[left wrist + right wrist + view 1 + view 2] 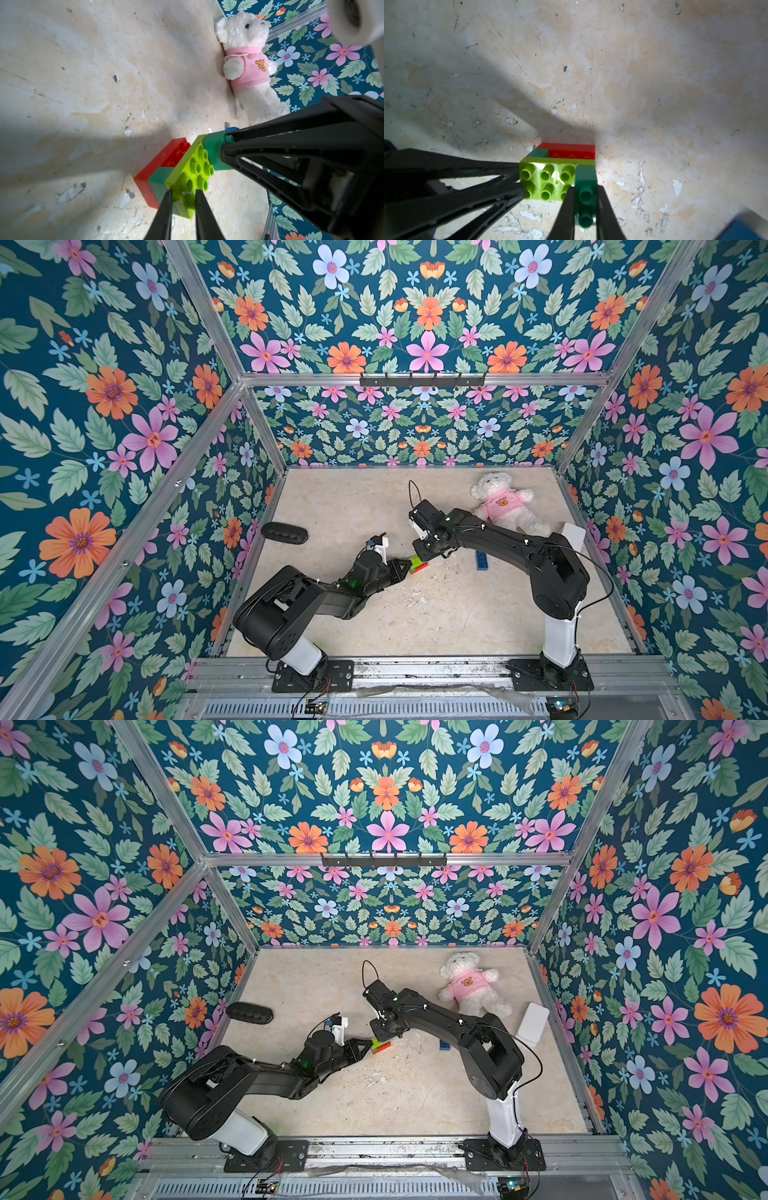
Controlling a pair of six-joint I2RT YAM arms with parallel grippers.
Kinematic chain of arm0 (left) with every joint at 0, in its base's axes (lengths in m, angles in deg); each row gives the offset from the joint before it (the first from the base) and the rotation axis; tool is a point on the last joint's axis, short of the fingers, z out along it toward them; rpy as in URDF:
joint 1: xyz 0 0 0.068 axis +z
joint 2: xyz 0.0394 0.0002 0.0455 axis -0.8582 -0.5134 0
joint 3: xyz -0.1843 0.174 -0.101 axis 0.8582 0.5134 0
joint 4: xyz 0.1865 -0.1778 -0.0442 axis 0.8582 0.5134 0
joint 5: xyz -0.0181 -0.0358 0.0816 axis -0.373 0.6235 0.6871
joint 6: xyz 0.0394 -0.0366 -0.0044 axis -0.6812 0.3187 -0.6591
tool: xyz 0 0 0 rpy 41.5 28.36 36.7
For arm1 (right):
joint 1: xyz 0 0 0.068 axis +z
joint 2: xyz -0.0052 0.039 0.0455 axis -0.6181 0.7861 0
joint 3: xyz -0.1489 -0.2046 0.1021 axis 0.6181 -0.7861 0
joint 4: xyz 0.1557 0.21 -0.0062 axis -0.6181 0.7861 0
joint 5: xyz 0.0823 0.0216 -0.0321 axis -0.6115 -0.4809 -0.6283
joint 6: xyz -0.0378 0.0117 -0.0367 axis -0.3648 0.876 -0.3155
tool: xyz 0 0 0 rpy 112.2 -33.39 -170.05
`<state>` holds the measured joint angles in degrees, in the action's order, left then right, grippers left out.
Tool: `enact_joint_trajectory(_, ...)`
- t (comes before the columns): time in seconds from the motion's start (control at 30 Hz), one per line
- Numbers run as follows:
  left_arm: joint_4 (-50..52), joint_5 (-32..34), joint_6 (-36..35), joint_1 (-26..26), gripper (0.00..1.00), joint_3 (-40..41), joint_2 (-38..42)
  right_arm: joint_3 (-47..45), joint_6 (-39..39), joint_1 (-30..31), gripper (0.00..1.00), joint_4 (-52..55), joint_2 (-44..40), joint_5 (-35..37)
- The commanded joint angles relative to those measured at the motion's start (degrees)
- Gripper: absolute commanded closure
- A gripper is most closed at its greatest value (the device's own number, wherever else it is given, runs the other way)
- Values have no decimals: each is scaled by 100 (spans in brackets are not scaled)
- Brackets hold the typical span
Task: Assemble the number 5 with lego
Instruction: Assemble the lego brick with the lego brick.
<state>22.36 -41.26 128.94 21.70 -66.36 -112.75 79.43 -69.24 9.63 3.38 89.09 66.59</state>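
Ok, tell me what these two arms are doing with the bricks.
Both arms are at one small lego stack mid-table. The left claw is shut on the end of the lime brick; the right claw is shut on a small dark-green brick sitting on top of it. Under the lime one are a second dark-green brick and the red brick. The blue brick lies apart on the table, not yet added. The teddy lies off to the side.

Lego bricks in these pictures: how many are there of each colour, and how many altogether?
Red brick: 1
Lime-green brick: 1
Dark-green bricks: 2
Blue brick: 1
Total: 5
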Motion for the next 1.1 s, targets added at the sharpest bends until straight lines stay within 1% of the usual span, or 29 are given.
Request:
enact_joint_trajectory(0.0,1107,182,-142,1,79,45,-108,86,42,25,97,204,97,-235)
enact_joint_trajectory(0.27,1032,167,-120,14,79,62,-162,182,59,26,96,291,189,-233)
enact_joint_trajectory(0.37,1036,176,-120,8,79,73,-155,172,86,33,95,265,160,-202)
enact_joint_trajectory(0.5,1039,180,-120,10,79,72,-159,194,121,48,89,237,91,-161)
enact_joint_trajectory(0.57,1036,169,-120,8,79,64,-173,225,129,46,83,241,63,-136)
enact_joint_trajectory(0.67,1062,166,-138,13,79,54,-176,255,161,51,72,218,-23,-96)
enact_joint_trajectory(0.9,1113,168,-172,12,79,37,-166,116,323,-37,56,2,-393,-127)
enact_joint_trajectory(1.0,1127,176,-174,8,79,40,-155,-491,625,-325,48,-588,-810,-457)
enact_joint_trajectory(1.07,1133,186,-158,14,79,45,-149,-1131,922,-581,40,-1236,-1184,-819)
